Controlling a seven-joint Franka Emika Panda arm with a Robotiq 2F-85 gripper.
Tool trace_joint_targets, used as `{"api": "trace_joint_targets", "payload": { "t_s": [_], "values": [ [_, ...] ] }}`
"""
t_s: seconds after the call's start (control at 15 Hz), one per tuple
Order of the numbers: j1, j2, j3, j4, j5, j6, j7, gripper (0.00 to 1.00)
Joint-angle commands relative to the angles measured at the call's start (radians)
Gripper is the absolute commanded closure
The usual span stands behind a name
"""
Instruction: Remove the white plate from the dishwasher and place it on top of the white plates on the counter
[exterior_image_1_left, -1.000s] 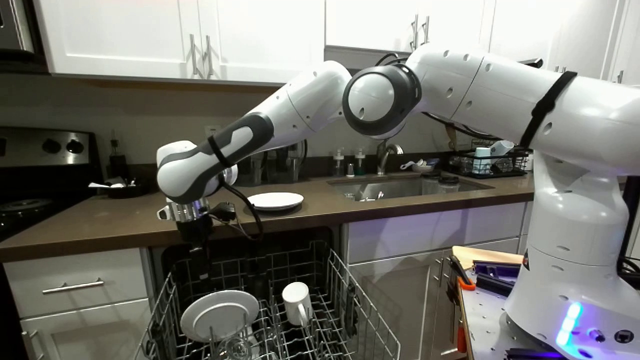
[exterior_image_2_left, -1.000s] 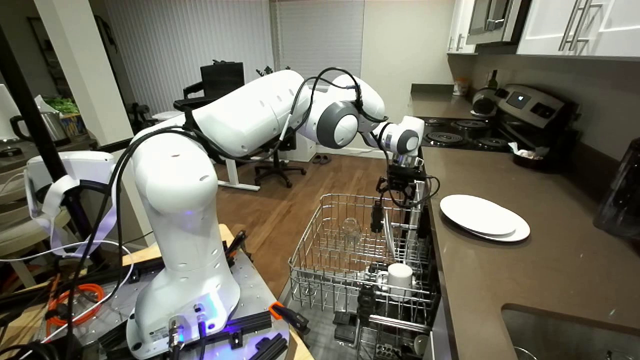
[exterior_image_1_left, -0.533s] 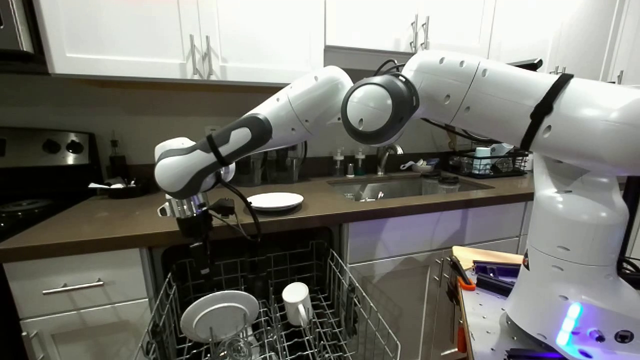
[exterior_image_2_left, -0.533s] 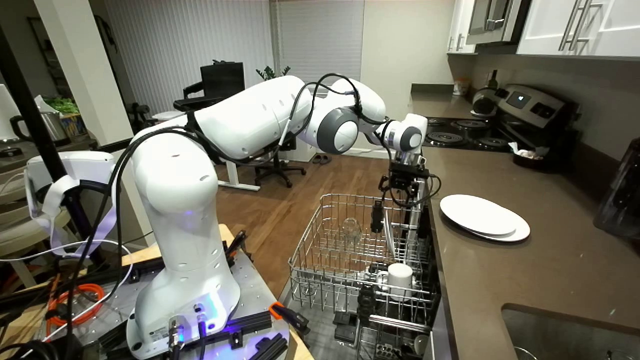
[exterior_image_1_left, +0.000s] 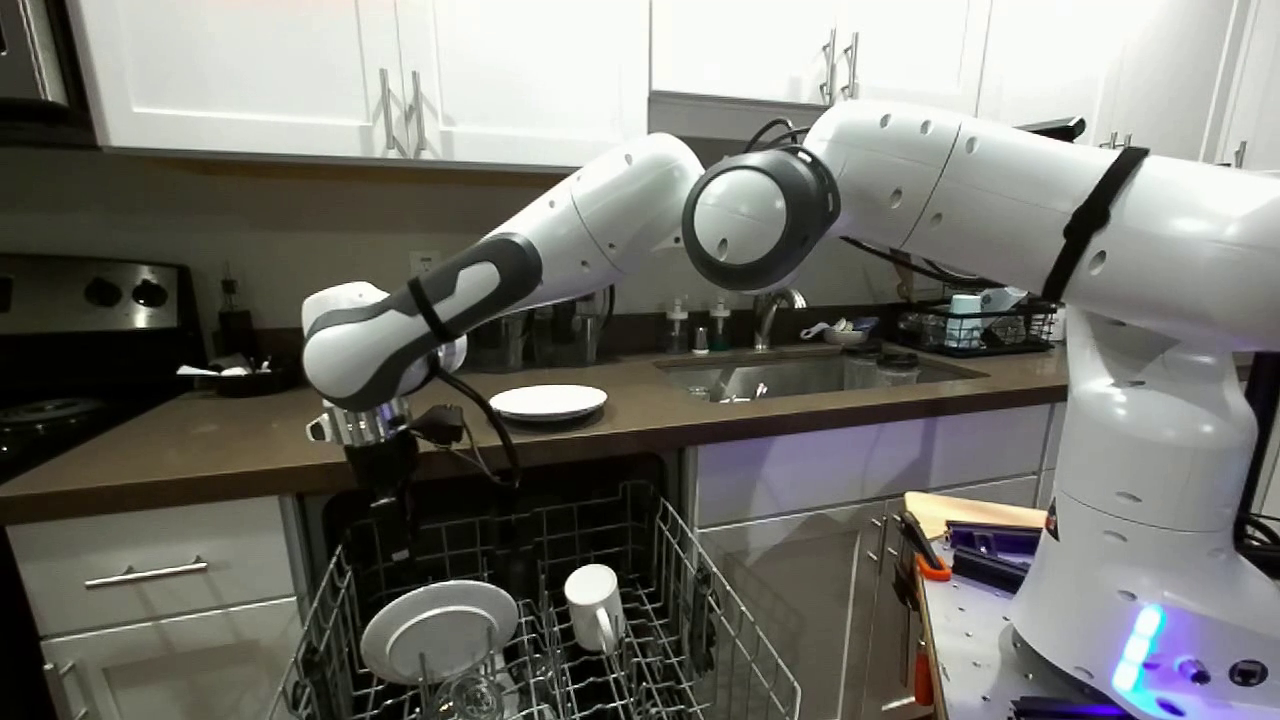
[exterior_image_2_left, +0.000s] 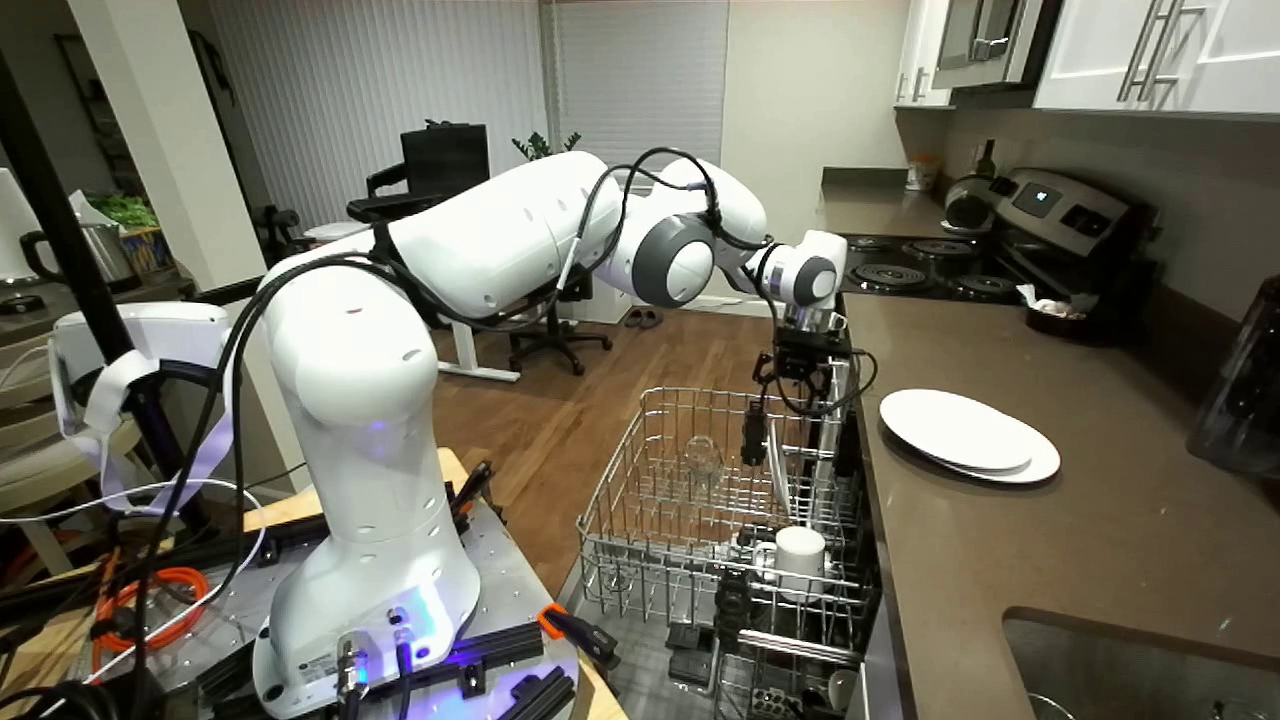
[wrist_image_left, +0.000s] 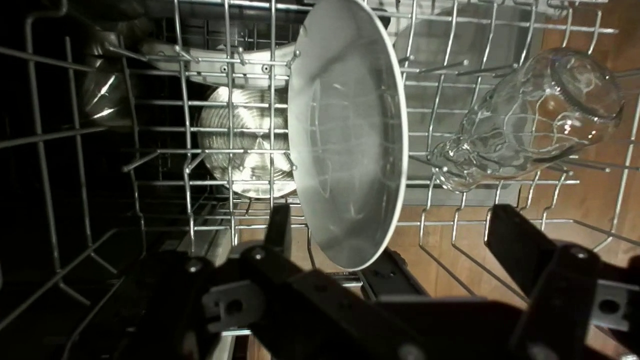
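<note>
Glossy plate in wire rack

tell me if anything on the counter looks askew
Yes: in an exterior view, the top white plate sits off-centre on the plate beneath, whose edge pokes out along one side, so they look misaligned.

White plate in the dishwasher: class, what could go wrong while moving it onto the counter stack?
1. The white plate stands tilted among the dishwasher rack tines, so it may snag while being lifted.
2. The open gripper could knock the clear glass near that plate.
3. The upper of the white plates on the counter sits off-centre, so another on top might slide.
</note>
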Motion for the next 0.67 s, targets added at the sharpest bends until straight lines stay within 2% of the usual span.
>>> {"api": "trace_joint_targets", "payload": {
  "t_s": [0.0, 0.2, 0.27, 0.33, 0.4, 0.47, 0.6],
  "values": [
    [0.025, -0.017, -0.017, -0.082, -0.010, 0.123, 0.074, 0.00],
    [0.041, -0.030, -0.037, -0.162, -0.013, 0.233, 0.148, 0.00],
    [0.042, -0.036, -0.045, -0.196, -0.012, 0.268, 0.167, 0.17],
    [0.042, -0.042, -0.049, -0.224, -0.009, 0.295, 0.182, 0.26],
    [0.043, -0.050, -0.057, -0.254, -0.010, 0.318, 0.200, 0.33],
    [0.044, -0.056, -0.063, -0.278, -0.010, 0.336, 0.212, 0.36],
    [0.042, -0.068, -0.075, -0.325, -0.010, 0.353, 0.227, 0.54]
  ]
}}
